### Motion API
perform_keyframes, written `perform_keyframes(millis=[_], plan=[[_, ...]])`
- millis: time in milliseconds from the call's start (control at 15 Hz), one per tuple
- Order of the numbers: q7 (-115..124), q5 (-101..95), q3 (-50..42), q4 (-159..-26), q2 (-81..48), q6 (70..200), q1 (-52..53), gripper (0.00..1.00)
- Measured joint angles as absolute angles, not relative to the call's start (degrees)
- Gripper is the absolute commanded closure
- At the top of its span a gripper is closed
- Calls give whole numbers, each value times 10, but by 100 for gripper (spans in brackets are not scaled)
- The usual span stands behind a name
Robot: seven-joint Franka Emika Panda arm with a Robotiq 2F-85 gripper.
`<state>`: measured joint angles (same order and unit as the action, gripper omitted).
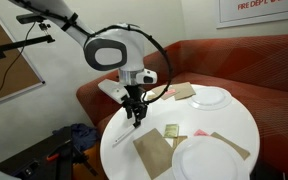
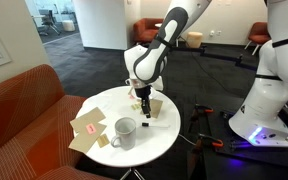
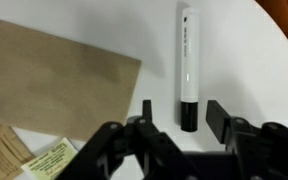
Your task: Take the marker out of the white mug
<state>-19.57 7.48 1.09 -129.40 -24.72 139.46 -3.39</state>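
The marker (image 3: 188, 55), white barrel with a black cap end, lies flat on the white table in the wrist view. My gripper (image 3: 182, 118) is open, with one finger on each side of the black end and a gap on both sides. In both exterior views the gripper (image 1: 136, 120) (image 2: 145, 110) hangs low over the table. The white mug (image 2: 124, 132) stands upright near the table's edge, apart from the gripper. I can see partly inside it.
The round white table (image 2: 104, 105) holds brown napkins (image 3: 54, 80) (image 1: 152, 152), a small green packet (image 1: 171, 131) and two white plates (image 1: 212, 97) (image 1: 209, 158). A red sofa (image 1: 244, 60) curves behind the table. My own base (image 2: 269, 110) stands nearby.
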Motion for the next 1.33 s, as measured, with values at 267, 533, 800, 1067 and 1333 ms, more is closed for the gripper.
perform_keyframes(millis=[267, 533, 800, 1067, 1333], plan=[[-196, 75, 13, -1289, -244, 1395, -34, 0], [-196, 67, 18, -1293, -215, 1394, -31, 0], [-185, 47, 21, -1316, -153, 1387, -22, 0], [-175, 41, 25, -1348, -79, 1358, -6, 0], [-141, 22, 27, -1382, -4, 1331, 14, 0]])
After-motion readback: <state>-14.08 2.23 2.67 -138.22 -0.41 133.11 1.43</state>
